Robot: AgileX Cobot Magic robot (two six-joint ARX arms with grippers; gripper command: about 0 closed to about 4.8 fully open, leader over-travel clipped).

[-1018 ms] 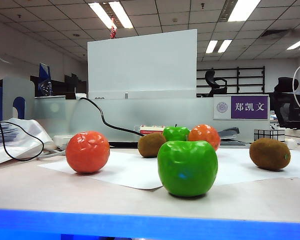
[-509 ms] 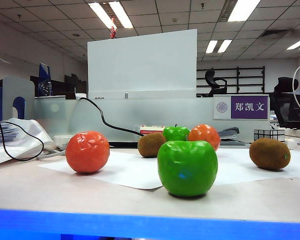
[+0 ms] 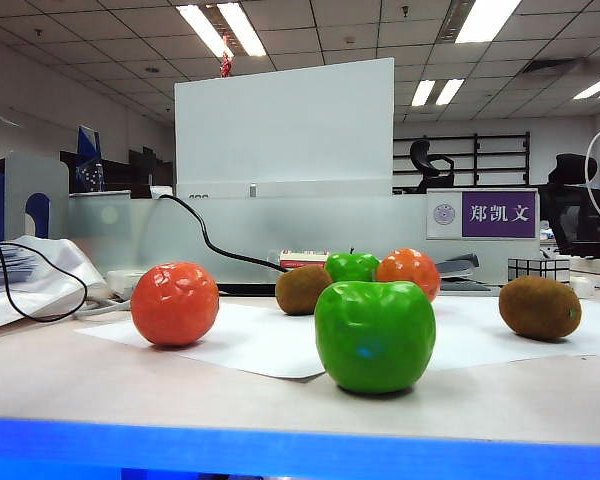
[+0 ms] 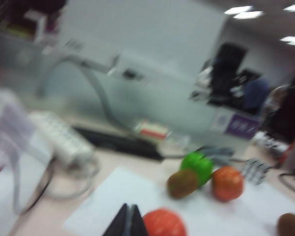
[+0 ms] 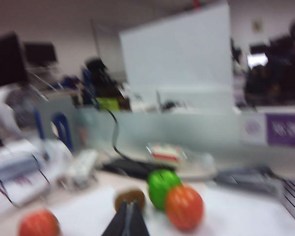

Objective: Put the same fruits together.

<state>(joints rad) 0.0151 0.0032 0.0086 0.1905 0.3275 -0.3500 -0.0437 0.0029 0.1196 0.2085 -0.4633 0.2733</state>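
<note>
We are keeping our left pincer [image 4: 128,221] and right pincer [image 5: 128,220] closed and empty, hanging above the table [image 3: 130,385] near six scattered fruits [image 3: 374,335].

Little of the robot's body shows: each wrist view catches only the tip of its own gripper, and the exterior view shows no arm at all. The left gripper [image 4: 127,221] appears as two black, flat, wedge-shaped fingers tapering to a point, their inner edges pressed together along a thin pale seam, its outline softened by blur. The right gripper [image 5: 127,220] looks the same, a dark matte pair of tapered fingers meeting at a narrow tip with a faint light line between them; no cables, screws or markings can be made out on either.
</note>
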